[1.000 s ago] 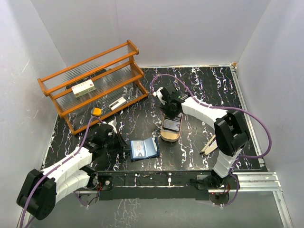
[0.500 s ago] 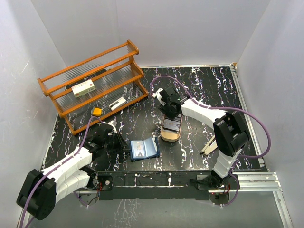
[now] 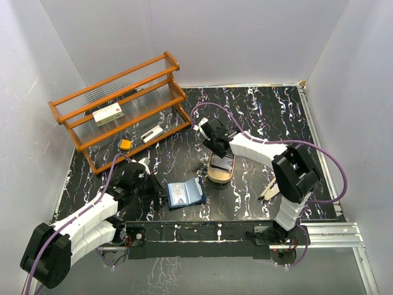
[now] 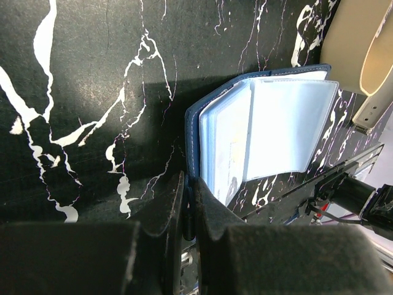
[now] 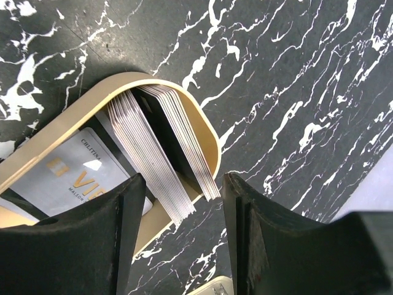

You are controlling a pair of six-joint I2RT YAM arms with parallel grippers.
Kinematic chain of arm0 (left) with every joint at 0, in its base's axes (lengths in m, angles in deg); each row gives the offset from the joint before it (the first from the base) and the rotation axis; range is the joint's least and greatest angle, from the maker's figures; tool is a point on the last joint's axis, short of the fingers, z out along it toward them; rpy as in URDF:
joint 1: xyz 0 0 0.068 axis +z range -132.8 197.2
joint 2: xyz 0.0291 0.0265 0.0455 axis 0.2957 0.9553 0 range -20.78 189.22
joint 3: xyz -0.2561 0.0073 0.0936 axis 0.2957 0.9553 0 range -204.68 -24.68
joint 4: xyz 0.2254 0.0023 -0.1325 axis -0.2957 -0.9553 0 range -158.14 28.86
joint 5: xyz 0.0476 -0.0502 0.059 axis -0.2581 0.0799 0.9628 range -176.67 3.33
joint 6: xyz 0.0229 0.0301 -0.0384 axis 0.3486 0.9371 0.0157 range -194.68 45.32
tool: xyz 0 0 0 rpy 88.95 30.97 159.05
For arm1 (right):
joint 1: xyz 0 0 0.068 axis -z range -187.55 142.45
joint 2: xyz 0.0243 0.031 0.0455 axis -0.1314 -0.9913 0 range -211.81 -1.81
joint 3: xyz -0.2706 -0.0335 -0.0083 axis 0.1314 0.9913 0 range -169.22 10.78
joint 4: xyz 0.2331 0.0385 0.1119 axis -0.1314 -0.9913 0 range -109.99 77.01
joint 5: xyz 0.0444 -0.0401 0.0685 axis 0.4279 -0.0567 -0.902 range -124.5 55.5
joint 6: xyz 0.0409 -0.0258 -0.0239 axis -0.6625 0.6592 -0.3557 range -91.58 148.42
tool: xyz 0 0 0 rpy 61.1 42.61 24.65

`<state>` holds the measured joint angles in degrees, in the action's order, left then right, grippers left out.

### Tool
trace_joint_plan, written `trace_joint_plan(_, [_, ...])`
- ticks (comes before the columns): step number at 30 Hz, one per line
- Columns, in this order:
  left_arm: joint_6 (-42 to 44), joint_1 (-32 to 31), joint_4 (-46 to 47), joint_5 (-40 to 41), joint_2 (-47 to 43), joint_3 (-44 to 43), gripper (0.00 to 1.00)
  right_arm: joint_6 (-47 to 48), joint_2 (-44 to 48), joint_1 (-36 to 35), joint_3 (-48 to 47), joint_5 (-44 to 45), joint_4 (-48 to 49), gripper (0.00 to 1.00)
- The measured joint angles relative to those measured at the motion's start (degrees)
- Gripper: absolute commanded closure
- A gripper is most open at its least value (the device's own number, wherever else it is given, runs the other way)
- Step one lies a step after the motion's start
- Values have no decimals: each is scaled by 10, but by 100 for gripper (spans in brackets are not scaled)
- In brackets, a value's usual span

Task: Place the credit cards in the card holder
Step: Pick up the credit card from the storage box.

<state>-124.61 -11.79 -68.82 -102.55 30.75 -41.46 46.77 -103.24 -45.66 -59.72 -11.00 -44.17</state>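
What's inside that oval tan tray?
A row of thin cards leans on edge in the tray, beside a flat grey card with gold lettering. Anything beneath them is covered.

**Colours and patterns.** Bench (image 3: 270, 117): black, veined with irregular white marbling. Tray (image 5: 212, 153): tan-beige rim. Credit cards (image 5: 67, 175), inside the tray: flat card grey with gold lettering, and a leaning stack with pale grey-white edges. Card holder (image 4: 264, 132), near the tray: navy cover, light blue translucent pockets. Rack (image 3: 123, 110), beyond the tray: orange-brown wood, clear ribbed shelves, bearing a white box (image 3: 107, 114) with red marks. Arms (image 3: 258, 144): white shells, black joints.
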Motion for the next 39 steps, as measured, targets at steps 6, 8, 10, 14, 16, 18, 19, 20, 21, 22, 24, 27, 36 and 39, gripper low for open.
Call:
trace_joint_plan(6, [-1,0,-1,0,-1,0,100,5,0,0,11,18,7,59])
trace_joint_plan(8, [-2,0,0,0,-3,0,100,6,2,0,11,20,10,61])
trace_joint_plan(10, [-2,0,0,0,-3,0,100,7,4,0,11,20,12,64])
trace_joint_plan(14, [-2,0,0,0,-4,0,100,8,7,-1,11,19,13,67])
trace_joint_plan(16, [-3,0,0,0,-6,0,100,8,10,-2,16,19,15,69])
trace_joint_plan(18, [-2,0,-1,0,-8,0,100,8,12,-2,19,18,14,72])
trace_joint_plan(19, [-2,0,-1,0,-8,0,100,8,13,-2,19,18,14,73])
trace_joint_plan(20, [-2,0,-1,0,-9,0,100,8,13,-2,19,18,14,75])
trace_joint_plan(21, [-3,0,-1,0,-9,1,100,8,14,-2,19,18,14,76])
trace_joint_plan(22, [-3,0,-1,0,-10,1,100,8,14,-2,19,17,14,78])
trace_joint_plan(24, [-6,0,0,0,-12,2,100,8,14,-2,20,16,14,80])
trace_joint_plan(27, [-7,0,1,0,-13,6,100,8,17,-2,20,16,14,82])
trace_joint_plan(36, [-7,0,-5,0,-18,7,100,6,25,-2,21,8,10,98])
trace_joint_plan(39, [-7,0,-6,0,-20,7,100,6,28,-2,21,2,5,100])
